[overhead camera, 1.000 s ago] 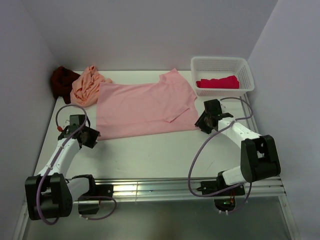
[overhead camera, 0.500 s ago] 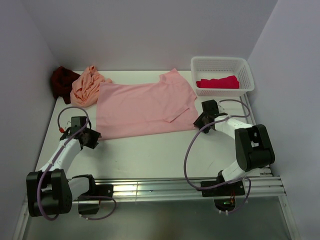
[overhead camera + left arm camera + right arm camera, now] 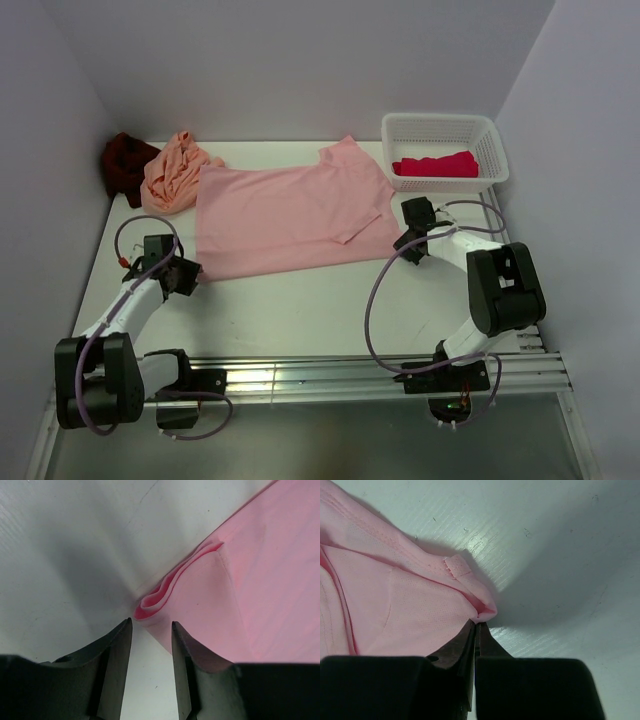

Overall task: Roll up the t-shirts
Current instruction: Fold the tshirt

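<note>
The light pink t-shirt [image 3: 290, 215] lies spread flat on the white table. My left gripper [image 3: 188, 276] is at its near left corner. In the left wrist view that gripper [image 3: 150, 630] is open, and the folded corner [image 3: 152, 602] lies just past the fingertips, with bare table between the jaws. My right gripper [image 3: 406, 240] is at the near right corner. In the right wrist view it [image 3: 476, 626] is shut, with the bunched corner of the cloth [image 3: 485, 611] pinched at its tips.
A crumpled peach-orange t-shirt [image 3: 170, 170] and a dark maroon one [image 3: 125, 165] sit in the back left corner. A white lattice basket [image 3: 440, 125] at the back right holds a crimson-pink t-shirt [image 3: 435, 165]. Walls close in the table on three sides.
My right gripper has moved in to the shirt's near right corner and closed on it. The left gripper has edged slightly toward the near left corner and stays open.
</note>
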Action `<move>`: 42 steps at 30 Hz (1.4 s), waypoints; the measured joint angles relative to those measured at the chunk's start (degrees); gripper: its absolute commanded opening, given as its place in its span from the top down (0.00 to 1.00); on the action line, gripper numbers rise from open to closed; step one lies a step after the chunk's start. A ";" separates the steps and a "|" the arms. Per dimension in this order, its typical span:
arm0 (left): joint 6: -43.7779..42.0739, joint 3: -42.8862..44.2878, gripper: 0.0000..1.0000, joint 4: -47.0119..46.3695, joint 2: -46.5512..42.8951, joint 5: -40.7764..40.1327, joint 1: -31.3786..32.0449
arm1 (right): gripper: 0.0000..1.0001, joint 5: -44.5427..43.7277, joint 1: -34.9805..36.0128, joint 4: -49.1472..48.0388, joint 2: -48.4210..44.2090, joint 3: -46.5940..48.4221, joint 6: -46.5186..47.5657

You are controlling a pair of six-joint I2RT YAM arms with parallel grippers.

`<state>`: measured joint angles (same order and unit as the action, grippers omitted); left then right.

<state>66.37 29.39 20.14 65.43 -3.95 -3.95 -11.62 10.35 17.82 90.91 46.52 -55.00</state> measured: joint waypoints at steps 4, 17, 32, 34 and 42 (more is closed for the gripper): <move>0.52 -0.15 0.61 -0.37 0.85 -0.13 0.00 | 1.00 -0.31 0.00 0.15 0.09 0.04 -0.37; 1.60 -0.17 0.58 -3.21 5.51 -0.20 1.64 | 1.00 -0.39 0.00 0.20 0.09 0.04 -0.70; 3.32 0.52 1.00 -6.14 8.50 -1.31 3.08 | 1.00 -1.18 0.17 1.38 -0.37 0.04 -0.68; 3.30 0.76 1.00 -5.68 8.57 -1.70 3.26 | 1.00 -1.25 0.24 2.08 -0.68 0.04 -0.68; 2.34 1.53 1.00 -1.01 7.30 -2.71 3.30 | 1.00 -2.47 0.92 6.29 -4.11 0.15 -0.68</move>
<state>68.71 30.92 19.14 72.73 -6.66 -0.64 -14.09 11.27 24.12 86.80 46.68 -55.68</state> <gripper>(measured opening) 0.024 0.009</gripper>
